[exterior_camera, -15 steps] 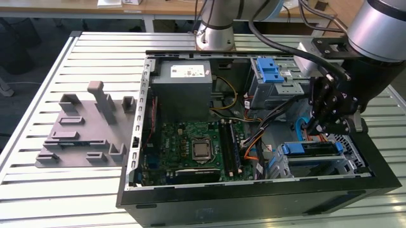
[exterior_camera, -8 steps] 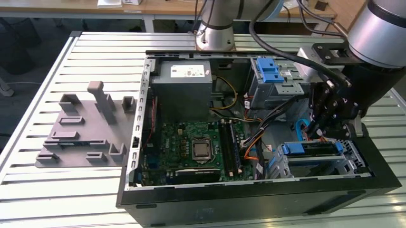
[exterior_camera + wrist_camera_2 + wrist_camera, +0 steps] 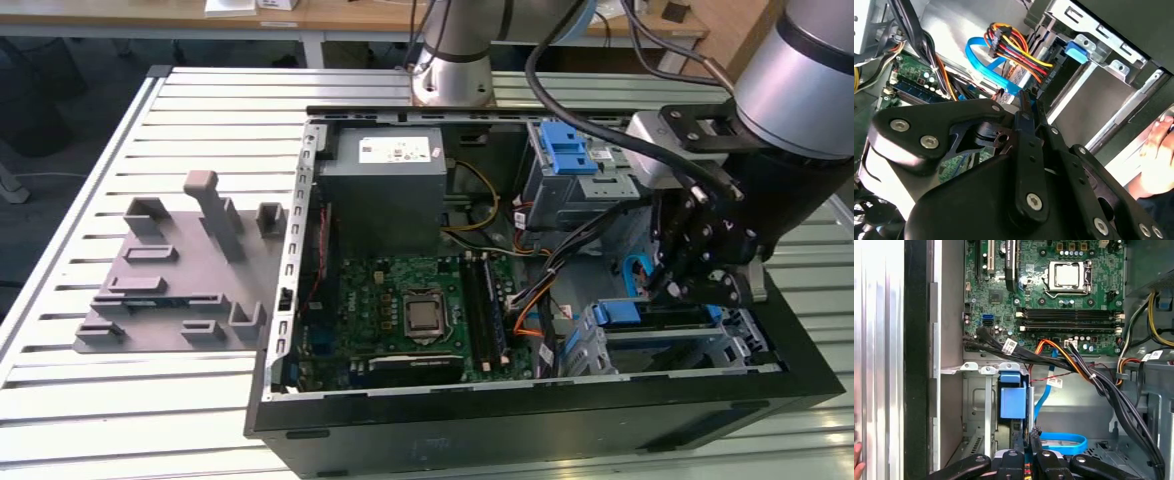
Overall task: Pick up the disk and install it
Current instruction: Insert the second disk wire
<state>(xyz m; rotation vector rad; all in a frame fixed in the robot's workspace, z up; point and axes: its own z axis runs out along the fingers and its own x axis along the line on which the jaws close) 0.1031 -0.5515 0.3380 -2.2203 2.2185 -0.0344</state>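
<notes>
Step in hand: install, late stage by my read. The pick-up looks done and the disk (image 3: 627, 313) is already in the lower drive cage (image 3: 727, 350) of the open computer case (image 3: 534, 420).
Disk location: in the first wrist view its blue carrier end (image 3: 1013, 400) shows between the cage's metal rails, just beside the bundle of cables (image 3: 1054, 352).
Gripper: low inside the case, tips (image 3: 671, 293) right at the disk's end.
Jaws: drawn close together in both wrist views (image 3: 1027, 437). I cannot tell whether they pinch the carrier edge or merely meet it.
Next move calls for: a straight line along the rails, and care around the cables.
Facing: blue end towards the motherboard (image 3: 400, 300).
Long axis: seemingly from the motherboard towards the exterior view's right, with the disk on edge.
</notes>
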